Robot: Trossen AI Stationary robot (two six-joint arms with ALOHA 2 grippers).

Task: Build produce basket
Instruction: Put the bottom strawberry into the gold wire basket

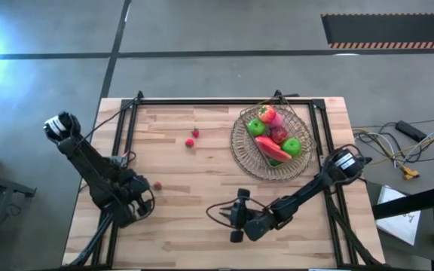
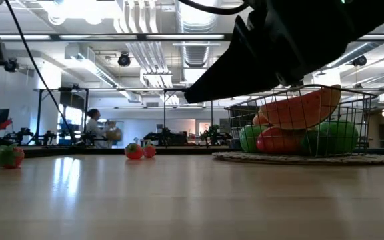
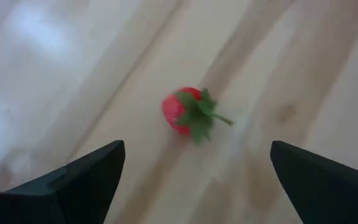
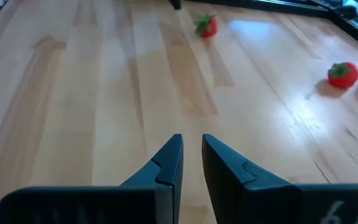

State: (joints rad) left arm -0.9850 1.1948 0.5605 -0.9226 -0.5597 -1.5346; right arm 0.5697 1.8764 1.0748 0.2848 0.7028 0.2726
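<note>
Left tool (image 3: 197,180), fingers spread wide, angled down over a lone strawberry (image 3: 188,113) on the bench (image 1: 202,218); right tool (image 4: 191,155), nearly clenched and empty, stretched low across the bare front boards, with most produce (image 1: 276,135) heaped in the basket (image 1: 243,150) at far right.

The basket (image 1: 241,147), an angular wire one on a round flat tan mat, sits at the worktop's far right. Heaped in it are green apples (image 1: 255,126), a pink peach (image 1: 269,115), a red fruit (image 1: 279,135) and a long red watermelon slice (image 1: 270,147) lying across. Two tiny red strawberries (image 1: 193,137) lie close together mid-worktop. A third strawberry (image 3: 188,112), leafy cap sideways, lies near the left edge.
</note>
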